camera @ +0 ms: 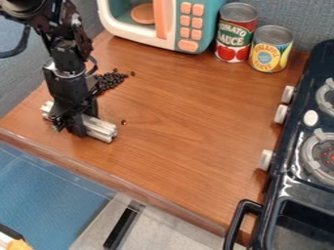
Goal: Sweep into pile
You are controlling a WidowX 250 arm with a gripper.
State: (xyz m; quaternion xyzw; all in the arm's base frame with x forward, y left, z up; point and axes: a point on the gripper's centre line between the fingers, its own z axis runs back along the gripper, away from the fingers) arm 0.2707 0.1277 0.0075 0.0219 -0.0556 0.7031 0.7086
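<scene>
At the near right, the glossy black toy stove (283, 188) is showing pale, stubby knobs and rounded grates. At the near left, a pale, metallic-looking bar (99, 131), long and ridged, is lying slantwise across the tabletop. Small, dark, roundish grains (111, 81) are forming an uneven cluster just behind the bar, beside the arm; one stray is resting near the bar's right end, another just right of the cluster. Farther back, a teal-and-white toy microwave (124, 30) and two cylindrical cans, one red (236, 33) and one yellow (271, 49), are standing upright.

The black arm (65, 58) is coming in from the upper left and hanging nearly upright, its gripper (73, 125) pointing down and grasping the bar around its middle.

The wood-grained table (186, 139) is running from its near edge back to a grey-blue, fabric-like wall (287, 17).
</scene>
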